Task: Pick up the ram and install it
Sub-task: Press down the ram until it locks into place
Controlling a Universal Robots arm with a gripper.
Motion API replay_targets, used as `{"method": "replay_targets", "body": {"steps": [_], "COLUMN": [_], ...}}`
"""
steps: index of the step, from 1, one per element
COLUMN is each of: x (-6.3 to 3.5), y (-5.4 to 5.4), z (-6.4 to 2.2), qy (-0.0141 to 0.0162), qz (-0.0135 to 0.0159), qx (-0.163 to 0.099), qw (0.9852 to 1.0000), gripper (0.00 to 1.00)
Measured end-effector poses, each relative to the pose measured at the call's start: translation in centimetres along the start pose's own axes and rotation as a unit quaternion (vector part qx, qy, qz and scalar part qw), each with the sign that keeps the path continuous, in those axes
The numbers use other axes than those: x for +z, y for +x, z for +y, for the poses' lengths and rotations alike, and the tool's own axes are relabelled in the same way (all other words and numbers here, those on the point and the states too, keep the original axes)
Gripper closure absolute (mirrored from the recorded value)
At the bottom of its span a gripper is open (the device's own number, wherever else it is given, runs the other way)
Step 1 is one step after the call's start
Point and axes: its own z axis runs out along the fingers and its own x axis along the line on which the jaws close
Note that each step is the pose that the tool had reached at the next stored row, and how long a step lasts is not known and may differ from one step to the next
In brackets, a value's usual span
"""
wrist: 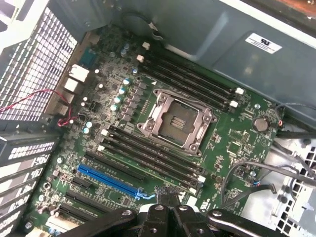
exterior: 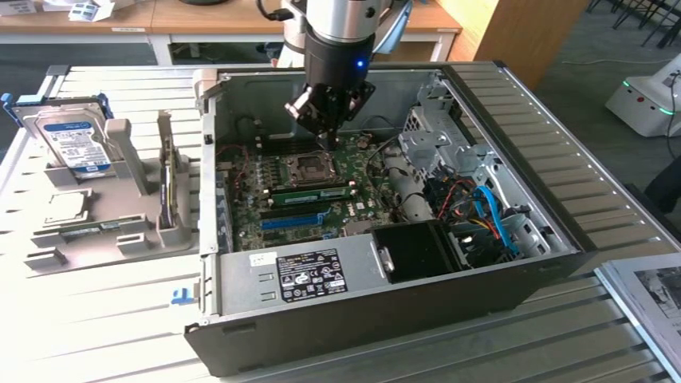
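The ram [exterior: 311, 191] is a thin green stick. In the exterior view it sits lengthwise in a motherboard slot just in front of the CPU socket [exterior: 309, 166], inside the open computer case [exterior: 511, 239]. My gripper [exterior: 322, 129] hangs over the board above the socket, with its fingers pressed together and nothing between them. In the wrist view the shut gripper [wrist: 168, 195] is over the row of dark memory slots [wrist: 148, 153] beside the CPU socket [wrist: 175, 121]. From that angle I cannot tell the stick from the slots.
A long blue slot [exterior: 293, 221] [wrist: 111, 180] lies on the board beyond the memory slots. Cables and a black fan box [exterior: 420, 251] crowd the case at the exterior view's right. On that view's left, a grey stand [exterior: 107, 231] holds a silver hard drive [exterior: 75, 144].
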Motion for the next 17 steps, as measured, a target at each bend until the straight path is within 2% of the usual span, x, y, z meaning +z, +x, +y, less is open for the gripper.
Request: {"method": "replay_targets", "body": {"steps": [9,17], "x": [0.02,0.04], "y": [0.0,0.0], "z": [0.0,0.0], "qy": [0.0012,0.0023], "qz": [-0.0018,-0.0033], "qx": [0.032,0.061], "qw": [0.9995,0.9982], "gripper": [0.9,0.9]}}
